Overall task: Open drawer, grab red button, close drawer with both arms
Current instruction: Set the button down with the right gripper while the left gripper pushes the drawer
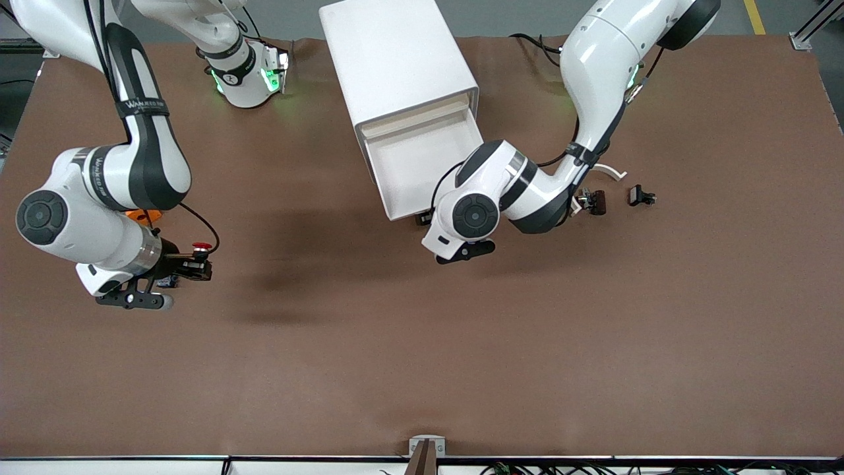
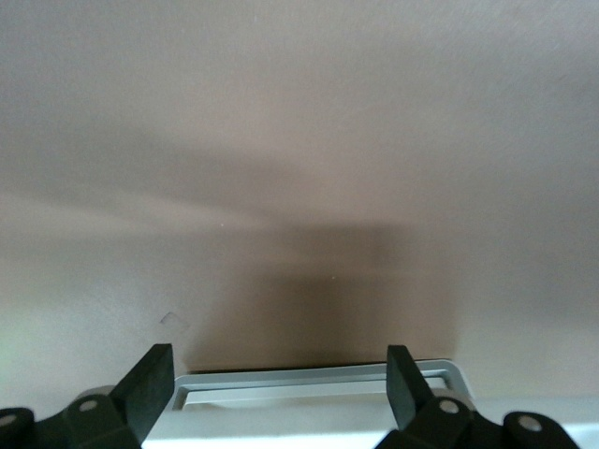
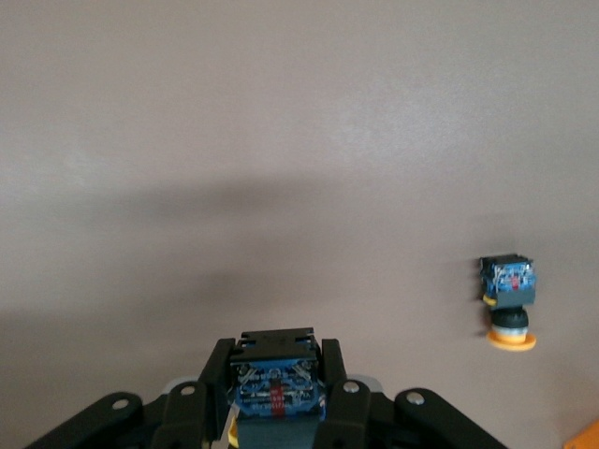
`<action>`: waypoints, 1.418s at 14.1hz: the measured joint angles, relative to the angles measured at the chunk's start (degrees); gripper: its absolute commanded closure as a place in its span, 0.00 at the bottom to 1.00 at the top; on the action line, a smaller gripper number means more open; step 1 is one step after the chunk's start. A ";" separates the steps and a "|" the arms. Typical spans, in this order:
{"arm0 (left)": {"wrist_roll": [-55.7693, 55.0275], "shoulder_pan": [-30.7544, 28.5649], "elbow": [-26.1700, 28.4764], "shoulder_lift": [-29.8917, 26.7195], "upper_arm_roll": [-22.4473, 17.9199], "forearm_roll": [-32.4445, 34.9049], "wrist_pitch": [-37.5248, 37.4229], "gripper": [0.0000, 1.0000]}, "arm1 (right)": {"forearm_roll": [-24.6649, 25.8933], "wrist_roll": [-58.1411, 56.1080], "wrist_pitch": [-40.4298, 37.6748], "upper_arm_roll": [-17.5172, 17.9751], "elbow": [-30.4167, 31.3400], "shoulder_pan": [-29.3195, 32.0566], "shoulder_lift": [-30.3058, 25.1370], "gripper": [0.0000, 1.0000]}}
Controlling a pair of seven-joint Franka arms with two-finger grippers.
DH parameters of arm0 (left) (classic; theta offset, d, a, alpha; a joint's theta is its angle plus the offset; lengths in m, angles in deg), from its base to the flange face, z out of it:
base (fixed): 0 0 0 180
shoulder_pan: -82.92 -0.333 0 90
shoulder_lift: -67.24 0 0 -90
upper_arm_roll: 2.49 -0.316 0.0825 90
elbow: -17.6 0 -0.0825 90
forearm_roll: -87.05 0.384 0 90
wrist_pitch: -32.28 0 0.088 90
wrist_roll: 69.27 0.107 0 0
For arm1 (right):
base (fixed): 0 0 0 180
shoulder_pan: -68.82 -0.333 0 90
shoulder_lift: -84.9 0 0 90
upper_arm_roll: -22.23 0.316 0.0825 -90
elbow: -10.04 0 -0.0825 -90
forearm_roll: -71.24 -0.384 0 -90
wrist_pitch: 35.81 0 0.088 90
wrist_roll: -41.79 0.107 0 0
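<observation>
Over the right arm's end of the table [image 1: 422, 343], the right gripper [image 3: 278, 374] clamps the button [image 3: 276, 369]; the drawer [image 1: 422, 168] stands pulled out; the left gripper [image 2: 281, 388], fingers spread, straddles its handle [image 2: 318, 382].

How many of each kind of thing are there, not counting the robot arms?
Buttons: 2 (red button, yellow-capped button)
Orange cube: 1
Cabinet: 1
Small black parts: 2
White curved piece: 1
Total: 7
</observation>
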 measured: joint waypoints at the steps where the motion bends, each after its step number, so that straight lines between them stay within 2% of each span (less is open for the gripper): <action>1: -0.08 0.31 0.42 0.00 0.10 0.68 -0.06 0.00 | 0.00 -1.09 3.57 0.00 2.63 0.54 0.03 1.00; 4: -1.20 0.68 0.93 -0.01 1.51 1.34 -2.27 0.00 | 0.00 -2.01 13.28 0.04 9.84 1.96 1.07 1.00; 7: -2.85 0.83 1.02 -0.01 3.37 1.45 -4.14 0.00 | 0.01 -2.98 18.15 0.04 11.38 3.60 4.29 1.00; 11: -5.30 1.34 1.42 -0.02 4.81 1.56 -5.67 0.00 | 0.01 -3.11 20.48 0.21 11.38 3.76 7.43 1.00; 20: -10.69 3.21 3.78 -0.02 9.53 1.56 -8.17 0.00 | 0.01 -7.51 22.88 0.18 11.38 6.42 9.65 1.00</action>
